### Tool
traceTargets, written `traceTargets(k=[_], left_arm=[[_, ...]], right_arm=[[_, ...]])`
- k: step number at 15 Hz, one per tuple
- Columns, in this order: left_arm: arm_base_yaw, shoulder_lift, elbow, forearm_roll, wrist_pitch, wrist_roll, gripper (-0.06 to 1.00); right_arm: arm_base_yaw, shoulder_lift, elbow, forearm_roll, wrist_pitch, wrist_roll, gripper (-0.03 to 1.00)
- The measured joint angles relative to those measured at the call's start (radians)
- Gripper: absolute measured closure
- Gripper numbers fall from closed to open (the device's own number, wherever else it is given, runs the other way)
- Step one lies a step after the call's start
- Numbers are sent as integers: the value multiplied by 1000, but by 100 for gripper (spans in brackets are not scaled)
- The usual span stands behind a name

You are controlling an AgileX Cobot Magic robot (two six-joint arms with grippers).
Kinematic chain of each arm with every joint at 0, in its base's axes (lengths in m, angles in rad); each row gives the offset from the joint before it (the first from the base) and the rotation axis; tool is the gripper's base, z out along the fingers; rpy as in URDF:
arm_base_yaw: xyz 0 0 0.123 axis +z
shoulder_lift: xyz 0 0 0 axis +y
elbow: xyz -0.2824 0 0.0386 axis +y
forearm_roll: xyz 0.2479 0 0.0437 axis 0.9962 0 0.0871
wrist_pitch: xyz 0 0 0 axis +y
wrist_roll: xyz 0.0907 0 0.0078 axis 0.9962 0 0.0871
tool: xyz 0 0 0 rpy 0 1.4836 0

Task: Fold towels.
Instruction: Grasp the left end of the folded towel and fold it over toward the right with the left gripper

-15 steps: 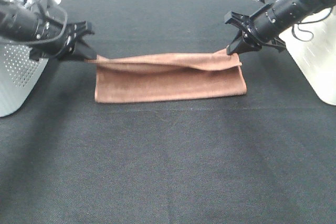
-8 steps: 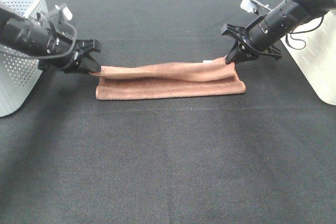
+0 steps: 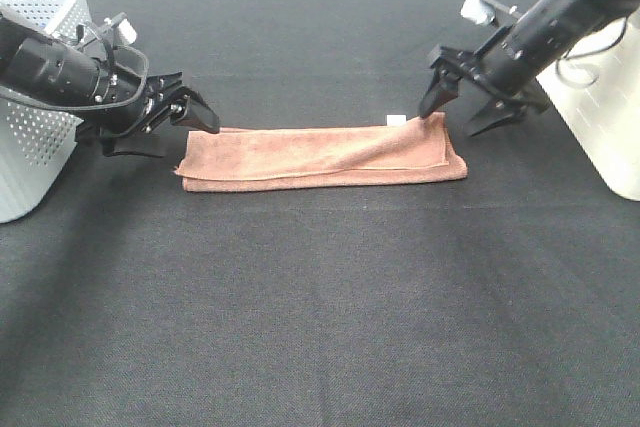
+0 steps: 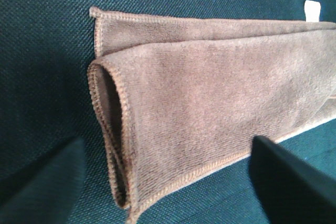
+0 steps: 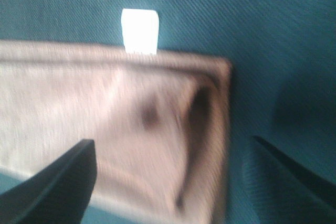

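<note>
Your towel [image 3: 320, 155] lies flat on the black table [image 3: 320, 327], a little above the middle of the overhead frame, folded into a long narrow band. Its white tag [image 3: 396, 120] pokes out along the far edge, toward the right end. In the left wrist view the layers don't line up exactly: a strip of hem shows beyond the top layer, and the end gapes in a loop. So I'd judge the lengthwise fold done, with the crosswise fold left.

Your left claw [image 3: 178, 125] sits at the band's left end, spread wide and pinching nothing. The right claw [image 3: 450, 119] hovers over the right end, also spread and empty. White baskets [image 3: 30, 147] flank the scene.
</note>
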Motion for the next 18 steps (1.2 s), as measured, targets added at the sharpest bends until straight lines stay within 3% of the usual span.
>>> traceTargets(k=[3, 8, 11, 12, 13, 16, 18], left_arm=[[0, 8, 0, 33, -15, -86, 9], [-26, 103, -75, 17, -22, -105, 12], [-52, 168, -156, 0, 38, -149, 22], [-53, 177, -161, 0, 47, -168, 35], [-53, 177, -161, 0, 47, -168, 35], [-53, 182, -161, 26, 49, -207, 87], [-53, 182, -191, 95, 75, -215, 92]], right_arm=[[0, -27, -3, -110, 34, 75, 23], [0, -27, -3, -116, 34, 80, 23], [0, -27, -3, -116, 34, 80, 23], [0, -27, -3, -116, 33, 80, 23], [0, -27, -3, -116, 33, 80, 23], [0, -27, -3, -116, 31, 80, 23], [0, -27, -3, -116, 30, 80, 23]])
